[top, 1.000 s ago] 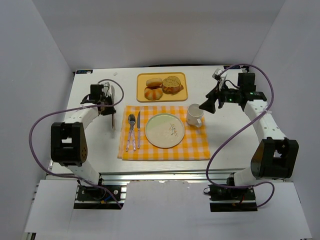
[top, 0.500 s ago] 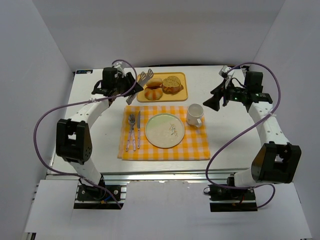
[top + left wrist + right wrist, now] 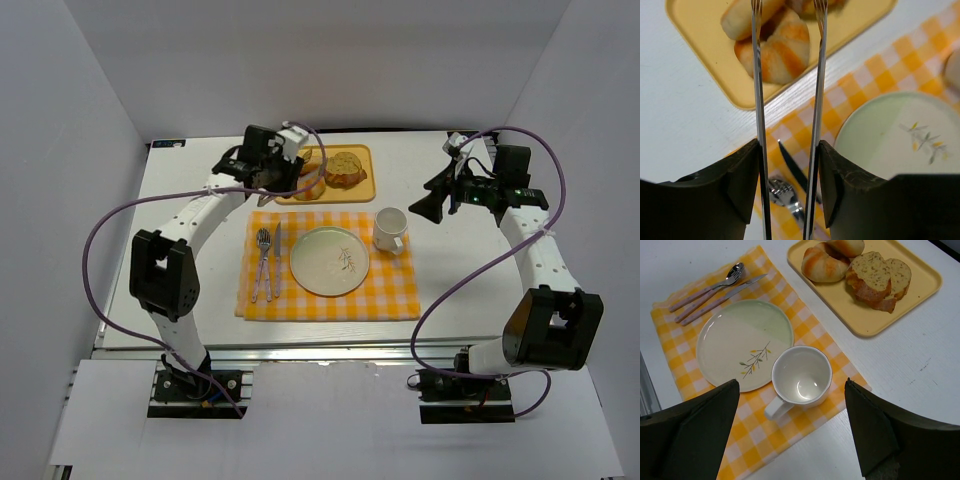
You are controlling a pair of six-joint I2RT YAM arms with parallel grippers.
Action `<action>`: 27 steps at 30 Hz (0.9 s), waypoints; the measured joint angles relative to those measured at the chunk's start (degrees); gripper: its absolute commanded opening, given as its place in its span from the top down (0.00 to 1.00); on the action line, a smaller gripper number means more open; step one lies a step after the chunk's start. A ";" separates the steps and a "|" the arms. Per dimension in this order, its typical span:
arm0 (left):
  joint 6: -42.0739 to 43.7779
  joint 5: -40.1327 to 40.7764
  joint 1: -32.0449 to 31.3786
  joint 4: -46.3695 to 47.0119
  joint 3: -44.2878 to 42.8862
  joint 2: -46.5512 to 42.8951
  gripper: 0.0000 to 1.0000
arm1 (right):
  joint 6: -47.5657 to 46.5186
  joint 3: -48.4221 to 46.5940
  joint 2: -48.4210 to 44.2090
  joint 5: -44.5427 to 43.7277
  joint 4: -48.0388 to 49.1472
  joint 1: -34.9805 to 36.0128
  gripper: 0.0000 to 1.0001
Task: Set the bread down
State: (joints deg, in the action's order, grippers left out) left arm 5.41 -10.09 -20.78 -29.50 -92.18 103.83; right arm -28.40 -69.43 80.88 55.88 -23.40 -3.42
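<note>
Left gripper (image 3: 788, 10) holds a pair of metal tongs, their two thin arms spread and parallel. The tips run off the top of the left wrist view, so contact there cannot be told. Between the arms that view shows a ridged orange-and-pale bun (image 3: 777, 50) on the yellow tray (image 3: 705, 45). Touching the bun on its left is the bread (image 3: 742, 20), only partly in the picture.

From overhead the gripper and wrist cover most of the bread. The right wrist view shows it best, at the tray's back left and cut by the picture's top edge. It is a smooth, golden-tan roll, with a speckled loaf (image 3: 877, 280) just beside it.

The tray's near rim lies just beside the back edge of the checked cloth (image 3: 390, 290). The cloth carries a plate (image 3: 329, 261), a mug (image 3: 389, 230), a fork (image 3: 263, 262) and a knife (image 3: 276, 255). A broad strip of white surface (image 3: 200, 270) runs left of the cloth.

The right gripper (image 3: 425, 200) is spread wide above the surface near the mug, well apart from the tray.
</note>
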 measured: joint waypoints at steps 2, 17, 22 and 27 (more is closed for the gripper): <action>6.62 2.64 -2.01 -1.11 1.03 -0.02 0.42 | 0.07 0.00 0.02 0.09 0.00 0.00 0.11; 24.39 15.96 -4.37 2.23 4.61 -0.11 0.41 | 0.92 0.00 0.24 1.09 -0.02 -0.28 0.11; 25.66 16.04 -4.48 3.10 5.33 -0.11 0.40 | 0.96 0.00 0.37 1.16 -0.02 -0.33 0.10; 26.34 16.06 -4.48 4.48 5.33 0.15 0.40 | 0.98 0.00 1.07 1.31 -0.02 -0.33 0.11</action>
State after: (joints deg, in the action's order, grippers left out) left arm 31.75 5.98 -25.26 -25.02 -86.85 103.98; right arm -27.42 -69.43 81.95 57.19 -23.42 -3.75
